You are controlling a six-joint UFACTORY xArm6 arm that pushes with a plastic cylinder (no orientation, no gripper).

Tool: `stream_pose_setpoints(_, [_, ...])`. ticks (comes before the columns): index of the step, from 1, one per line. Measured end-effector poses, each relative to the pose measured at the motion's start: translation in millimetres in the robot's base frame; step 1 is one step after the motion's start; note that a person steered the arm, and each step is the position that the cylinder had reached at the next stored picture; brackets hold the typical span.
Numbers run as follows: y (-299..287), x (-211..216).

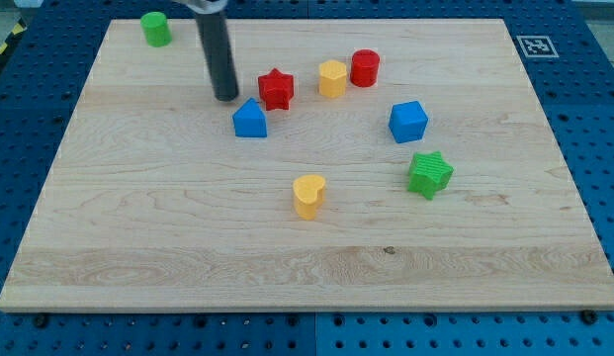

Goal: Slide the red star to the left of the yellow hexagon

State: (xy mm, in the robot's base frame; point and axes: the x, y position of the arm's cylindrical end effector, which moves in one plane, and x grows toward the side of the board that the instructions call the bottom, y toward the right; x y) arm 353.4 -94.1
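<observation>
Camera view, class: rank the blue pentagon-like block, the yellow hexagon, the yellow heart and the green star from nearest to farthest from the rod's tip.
Measured from my tip:
1. Blue pentagon-like block, just below-right of the tip.
2. Yellow hexagon, to the view's right, past the red star.
3. Yellow heart, toward the view's bottom.
4. Green star, far at the view's right.

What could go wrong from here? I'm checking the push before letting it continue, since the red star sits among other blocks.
1. My tip is at the view's left of the red star; pushing rightward could drive the star into the yellow hexagon, shifting it toward the red cylinder just beyond.
2. The blue block lies just below the tip and star; a slightly low path may knock it away.
</observation>
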Motion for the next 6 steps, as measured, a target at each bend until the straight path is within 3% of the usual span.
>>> stream_pose_setpoints(2, [56,27])
stream_pose_setpoints(6, [69,-7])
